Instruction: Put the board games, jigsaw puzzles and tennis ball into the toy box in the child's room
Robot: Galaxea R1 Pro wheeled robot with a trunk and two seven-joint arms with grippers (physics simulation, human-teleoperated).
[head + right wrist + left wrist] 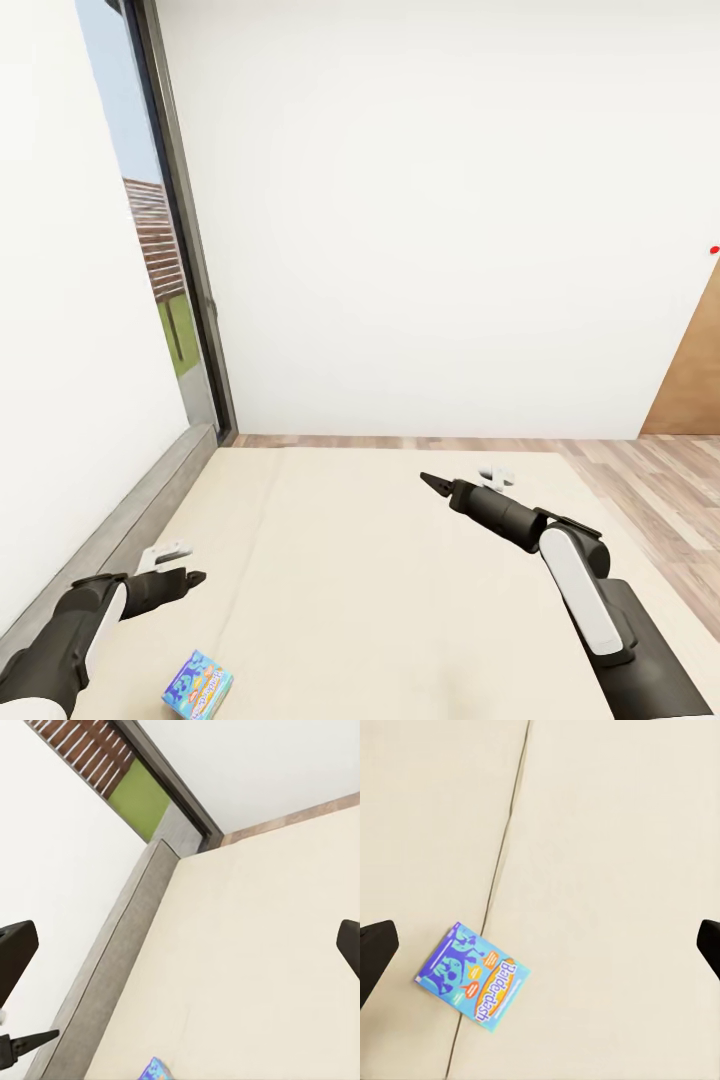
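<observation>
I had both claws, the left claw (190, 578) and the right claw (432, 482), wide open and empty over the bed (350, 580), so I judged the little blue board game (198, 685) lying there was not yet picked up.

Matt beige cloth bed (380, 560); glossy printed board game (474, 976)
</observation>
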